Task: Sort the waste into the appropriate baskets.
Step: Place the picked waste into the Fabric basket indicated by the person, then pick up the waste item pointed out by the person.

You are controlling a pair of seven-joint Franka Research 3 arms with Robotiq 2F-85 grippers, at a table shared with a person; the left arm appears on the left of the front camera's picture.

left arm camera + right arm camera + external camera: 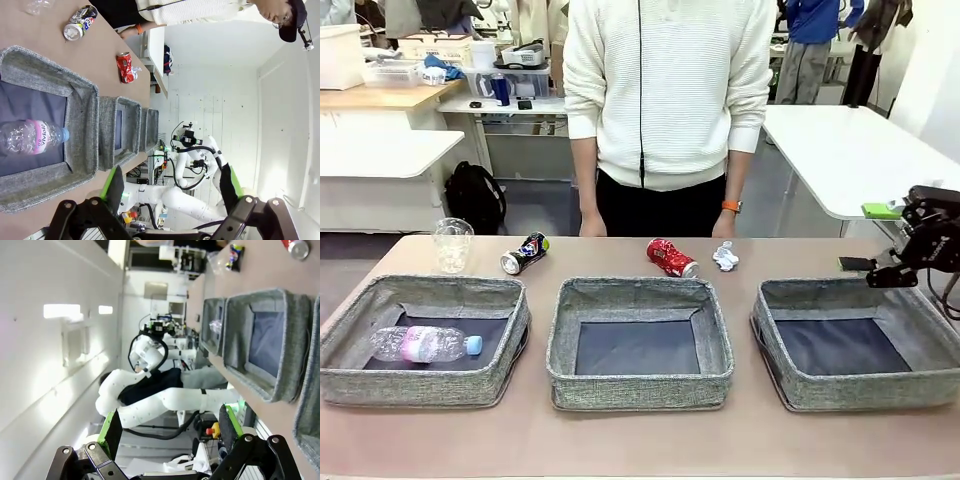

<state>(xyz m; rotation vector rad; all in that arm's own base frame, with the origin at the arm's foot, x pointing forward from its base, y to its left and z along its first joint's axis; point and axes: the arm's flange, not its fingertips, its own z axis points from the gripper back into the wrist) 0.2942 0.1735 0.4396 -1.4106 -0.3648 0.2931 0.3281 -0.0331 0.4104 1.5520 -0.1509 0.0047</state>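
- Left claw (171, 175): fingers apart, empty, off the left end of the bench (640, 440).
- Right claw (169, 415): fingers apart, empty, near the right basket's (860, 392) far corner.
- 3 baskets stand in a row. The bottle (425, 344) lies in the left basket (420, 388); the middle basket (640, 390) and the right one hold nothing.
- Beyond them, left to right: upright cup (452, 244), dark can (524, 253) on its side, red can (671, 258), and paper wad (725, 257) just beside it.
- Likely step: 1 of 5 pieces sorted, next pick due. The right claw sits nearest the wad; it would need to reach inward, lower and straddle it.
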